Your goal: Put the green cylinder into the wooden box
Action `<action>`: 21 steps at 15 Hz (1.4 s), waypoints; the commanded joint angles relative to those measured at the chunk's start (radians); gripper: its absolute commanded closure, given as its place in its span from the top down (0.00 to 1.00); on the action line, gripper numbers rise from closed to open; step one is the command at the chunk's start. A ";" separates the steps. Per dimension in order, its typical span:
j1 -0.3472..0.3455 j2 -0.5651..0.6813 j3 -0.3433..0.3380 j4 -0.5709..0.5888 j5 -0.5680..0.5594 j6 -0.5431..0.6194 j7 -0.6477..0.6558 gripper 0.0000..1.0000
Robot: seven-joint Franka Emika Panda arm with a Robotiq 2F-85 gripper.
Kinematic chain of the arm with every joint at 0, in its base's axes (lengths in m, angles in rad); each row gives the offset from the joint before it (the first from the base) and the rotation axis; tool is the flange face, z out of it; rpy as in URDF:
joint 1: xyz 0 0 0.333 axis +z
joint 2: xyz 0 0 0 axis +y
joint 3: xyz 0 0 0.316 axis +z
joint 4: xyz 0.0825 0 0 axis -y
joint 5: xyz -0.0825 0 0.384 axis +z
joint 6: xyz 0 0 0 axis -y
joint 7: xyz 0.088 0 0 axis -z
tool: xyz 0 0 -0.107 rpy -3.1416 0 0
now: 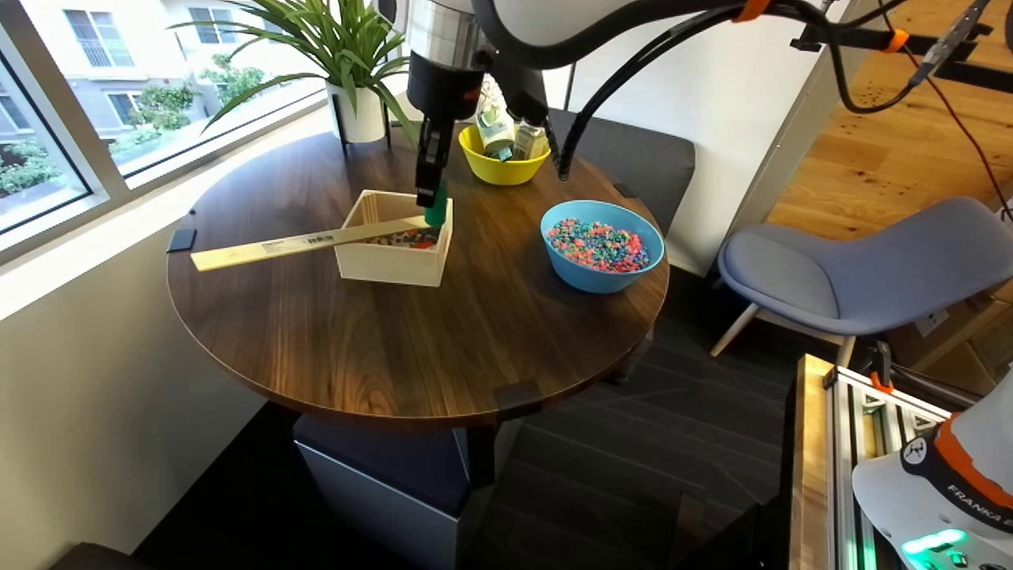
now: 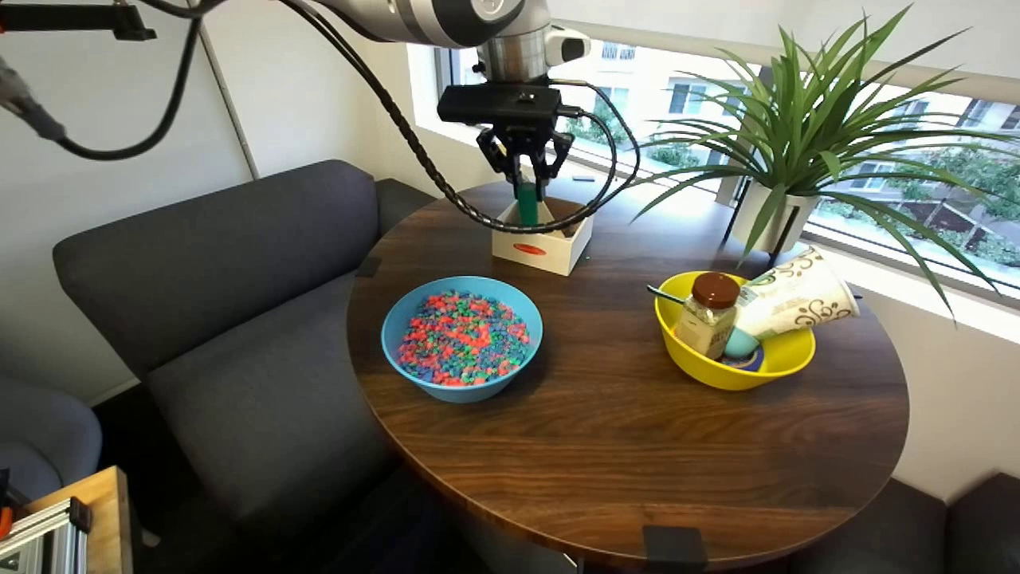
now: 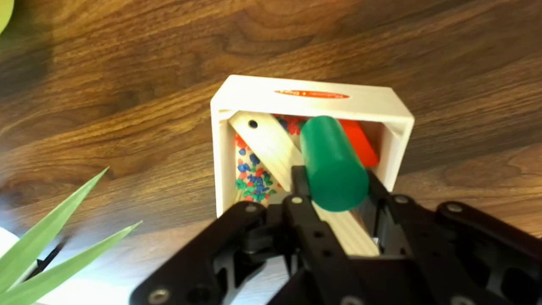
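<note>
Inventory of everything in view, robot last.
Cylinder: 1, green, in gripper
Box: 1, pale wood, on table
Stick: 1, pale wood, partly in box
Block: 1, red, in box
Blue bowl: 1, blue, on table
Yellow bowl: 1, yellow, on table
Bits: many, mixed colours, in blue bowl and box
Jar: 1, brown-lidded, in yellow bowl
Cup: 1, white, in yellow bowl
Small items: 2+, bluish, in yellow bowl
Plant: 1, green, by window
Window: 1+, clear, behind plant
Table: 1, dark brown, under box
Sofa: 1+, dark grey, beside table
Chair: 1, blue-grey, apart from table
Arm: 1, white and silver, above table
Base: 1, white, off table
Cables: several, black, along arm
Gripper: 1, black, over box, closed on cylinder
</note>
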 commanded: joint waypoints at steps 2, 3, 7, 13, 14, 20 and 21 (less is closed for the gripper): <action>0.006 0.083 0.024 0.135 0.013 -0.022 -0.061 0.08; 0.006 0.091 0.032 0.146 0.026 -0.040 -0.071 0.08; 0.025 0.118 0.024 0.163 0.009 -0.144 -0.046 0.08; 0.020 0.150 0.030 0.180 0.021 -0.139 -0.058 0.08; 0.021 0.151 0.032 0.185 0.024 -0.146 -0.058 0.57; 0.014 0.051 0.044 0.155 0.055 -0.161 -0.027 0.93; 0.015 0.002 0.033 0.122 0.044 -0.144 0.000 0.99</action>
